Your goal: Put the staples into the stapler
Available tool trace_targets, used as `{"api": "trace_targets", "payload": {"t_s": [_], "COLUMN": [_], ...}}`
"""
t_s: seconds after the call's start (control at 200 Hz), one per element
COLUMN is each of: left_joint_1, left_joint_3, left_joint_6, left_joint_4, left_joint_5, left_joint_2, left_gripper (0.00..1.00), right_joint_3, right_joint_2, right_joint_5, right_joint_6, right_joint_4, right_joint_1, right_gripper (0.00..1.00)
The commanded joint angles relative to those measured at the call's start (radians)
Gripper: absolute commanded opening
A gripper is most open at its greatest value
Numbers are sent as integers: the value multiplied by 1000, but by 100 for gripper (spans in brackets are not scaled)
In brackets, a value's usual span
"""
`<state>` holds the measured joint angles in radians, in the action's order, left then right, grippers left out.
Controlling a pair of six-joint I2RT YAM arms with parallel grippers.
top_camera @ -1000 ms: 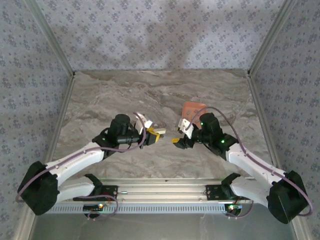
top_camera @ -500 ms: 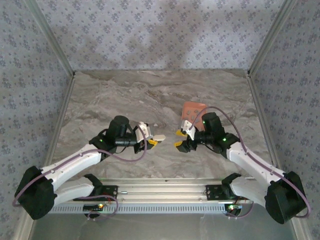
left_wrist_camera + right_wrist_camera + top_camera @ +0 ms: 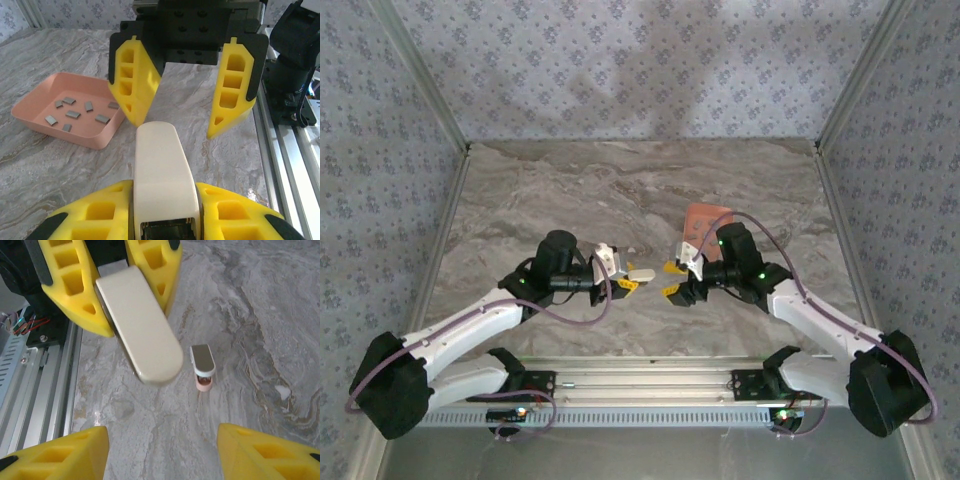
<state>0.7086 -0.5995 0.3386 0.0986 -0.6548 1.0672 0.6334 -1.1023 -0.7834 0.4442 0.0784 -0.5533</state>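
My left gripper (image 3: 164,200) is shut on the stapler (image 3: 160,165), whose cream-white top sticks forward from between the yellow fingers, above the table. In the top view the stapler (image 3: 642,271) points right, at my right gripper (image 3: 670,279). That gripper is open and faces the stapler's tip (image 3: 150,347) a short way off, with nothing between its fingers (image 3: 60,452). The staples (image 3: 73,114), several small grey strips, lie loose in the salmon tray (image 3: 35,107). The tray (image 3: 706,218) sits just behind the right wrist.
A small pink piece with a white-grey cap (image 3: 202,367) lies on the marble behind the stapler, seen as a pale speck (image 3: 628,251) in the top view. The metal rail (image 3: 285,150) runs along the table's near edge.
The left gripper has swung so the stapler points right at the other gripper. The right gripper has turned and shifted slightly left, narrowing the gap. Neither gripper's jaws have changed.
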Motion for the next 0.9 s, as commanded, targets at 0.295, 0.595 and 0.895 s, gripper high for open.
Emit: {"api": "trace_targets", "payload": {"t_s": [0.295,0.595,0.895], "left_joint_1": [-2,-1,-1], "left_joint_3": [-47,-57,-71], "left_joint_6": [40,40,41], "left_joint_4": [-37,-22,-27], "left_joint_5": [-100,-109,-123], "left_joint_2": [9,23,30], "left_gripper": [4,4,4], "right_joint_3": [121,176,204], "right_joint_2": [-67,-109,-143], "right_joint_5": [-54,-131,-164], "right_joint_6": [73,106,123], "right_joint_4": [50,131,169], "right_joint_1": [-48,-55,-57], "right_gripper": [58,48,40]}}
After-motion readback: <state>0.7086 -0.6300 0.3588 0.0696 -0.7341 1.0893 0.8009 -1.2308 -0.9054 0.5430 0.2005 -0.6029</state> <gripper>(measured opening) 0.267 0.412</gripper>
